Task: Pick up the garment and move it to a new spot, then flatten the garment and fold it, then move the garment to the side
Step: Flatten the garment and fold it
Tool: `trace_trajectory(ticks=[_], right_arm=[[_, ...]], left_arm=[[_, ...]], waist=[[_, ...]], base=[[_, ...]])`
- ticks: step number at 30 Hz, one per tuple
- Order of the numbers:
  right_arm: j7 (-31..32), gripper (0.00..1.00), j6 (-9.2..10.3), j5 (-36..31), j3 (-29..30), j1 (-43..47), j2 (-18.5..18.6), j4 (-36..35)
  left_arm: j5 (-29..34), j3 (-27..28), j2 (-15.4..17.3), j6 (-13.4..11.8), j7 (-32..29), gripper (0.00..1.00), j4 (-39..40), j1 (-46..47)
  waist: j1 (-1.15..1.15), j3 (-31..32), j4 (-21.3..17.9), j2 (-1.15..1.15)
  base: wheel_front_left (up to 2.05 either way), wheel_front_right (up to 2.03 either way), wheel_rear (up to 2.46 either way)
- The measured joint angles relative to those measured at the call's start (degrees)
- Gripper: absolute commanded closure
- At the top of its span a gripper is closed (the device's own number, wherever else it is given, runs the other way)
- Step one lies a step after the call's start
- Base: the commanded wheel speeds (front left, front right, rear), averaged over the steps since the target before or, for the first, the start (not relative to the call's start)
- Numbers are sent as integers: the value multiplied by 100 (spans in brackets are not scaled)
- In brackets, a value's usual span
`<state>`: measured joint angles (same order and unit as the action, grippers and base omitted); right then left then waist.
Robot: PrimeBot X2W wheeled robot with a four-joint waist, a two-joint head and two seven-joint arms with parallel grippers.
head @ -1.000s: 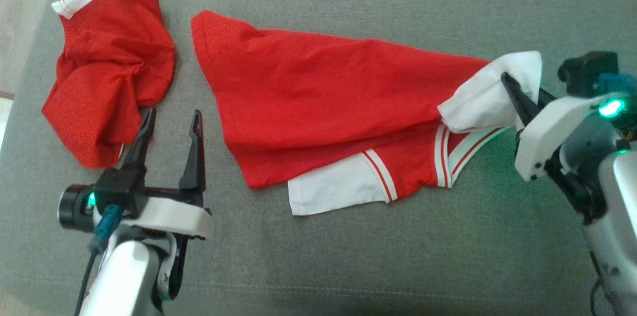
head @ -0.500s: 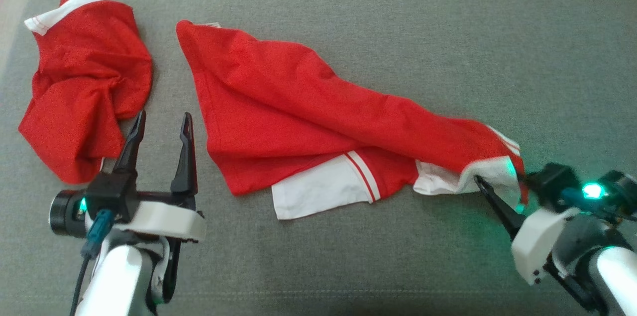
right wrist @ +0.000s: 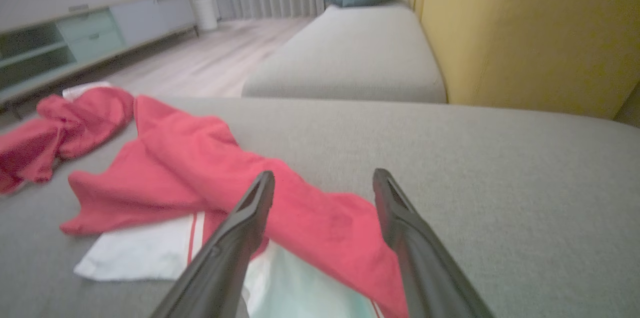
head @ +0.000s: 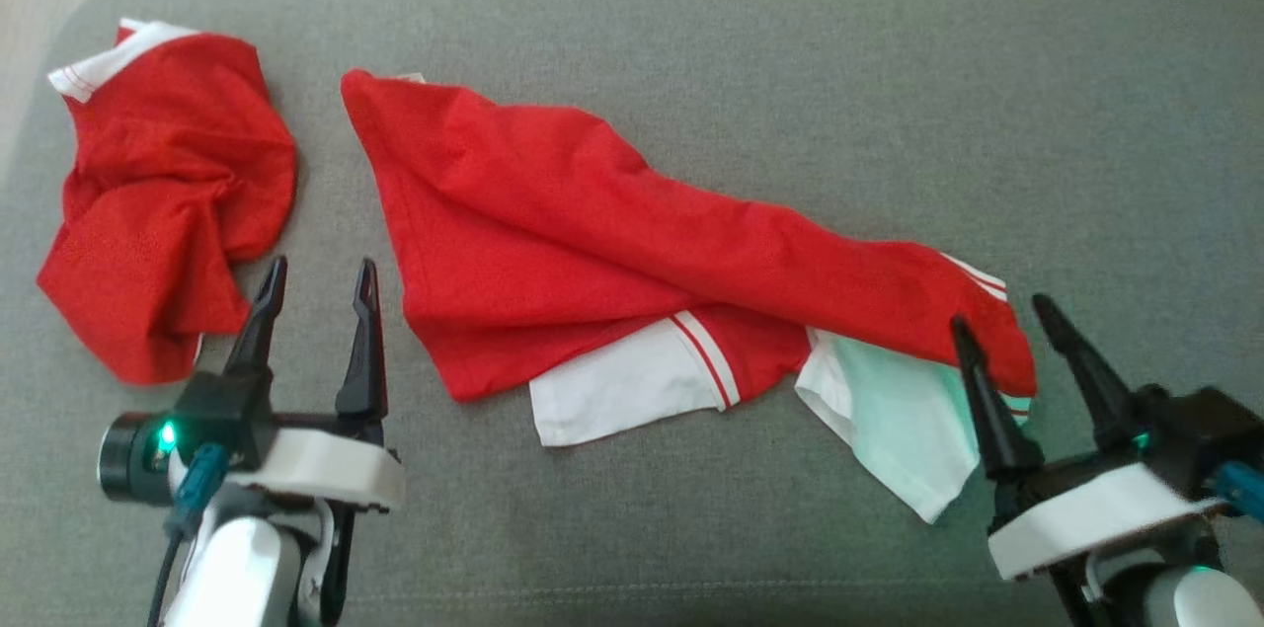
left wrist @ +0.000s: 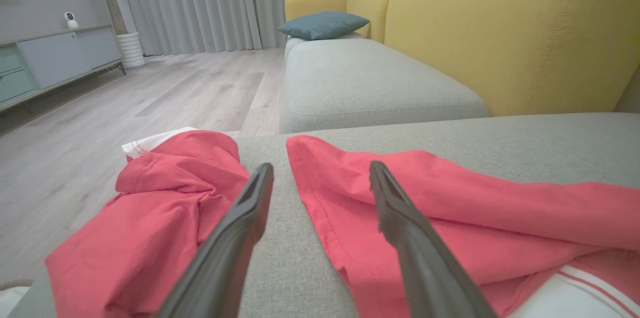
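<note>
I read the garment (head: 592, 212) as solid red, with white sleeves edged by thin red and white stripes where they meet the red. One white sleeve carries a pale green tint. The second garment (head: 168, 183) is the same red, with a white band along one edge. The cushion (head: 790, 35) under both is plain mid-grey. The left hand (head: 322, 264) and right hand (head: 999, 311) have black fingers on white housings, each with a green lamp. Behind them I see a yellow backrest (left wrist: 500, 32), a teal pillow (left wrist: 322, 25), a pale wood floor (left wrist: 150, 92) and grey curtains (left wrist: 200, 2).
</note>
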<state>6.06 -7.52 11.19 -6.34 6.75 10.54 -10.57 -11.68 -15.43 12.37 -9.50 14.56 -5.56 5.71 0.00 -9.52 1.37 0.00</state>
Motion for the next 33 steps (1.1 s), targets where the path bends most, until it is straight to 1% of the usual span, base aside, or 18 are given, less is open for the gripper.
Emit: trace_trajectory(ticks=[2,4,8,15,24,27,31,33], right_arm=[[-167,0,0,-4,179,-12,-291,-40],[-286,0,0,9,267,-15,-447,-38],[-444,0,0,-20,377,-56,-514,10],[-465,0,0,-10,439,-192,-582,171],[-461,0,0,-10,393,-191,-584,270],[-409,0,0,-9,288,-192,-541,326],[-189,0,0,-12,31,-212,-293,504],[56,0,0,-32,-253,-310,-93,700]], left_arm=[[0,14,-1,-10,1,0,-3,-66],[0,27,-1,-11,0,0,-9,-117],[1,24,-3,-15,1,0,-8,-205],[2,-55,-4,-14,-1,0,-18,-318],[1,-85,-1,-14,-1,0,-18,-318],[1,-100,0,-15,-1,0,-18,-316],[1,-119,1,-16,-1,0,-14,-316],[1,-122,3,-19,-1,0,-9,-310]], waist=[[0,71,-11,0],[0,144,-20,0],[0,258,-40,0],[0,349,-22,0],[0,377,-13,0],[0,372,-3,0],[0,337,12,0],[0,290,15,0]], base=[[0,0,0],[0,0,0],[0,0,0],[0,0,0],[0,0,0],[0,0,0],[0,0,0],[0,0,0]])
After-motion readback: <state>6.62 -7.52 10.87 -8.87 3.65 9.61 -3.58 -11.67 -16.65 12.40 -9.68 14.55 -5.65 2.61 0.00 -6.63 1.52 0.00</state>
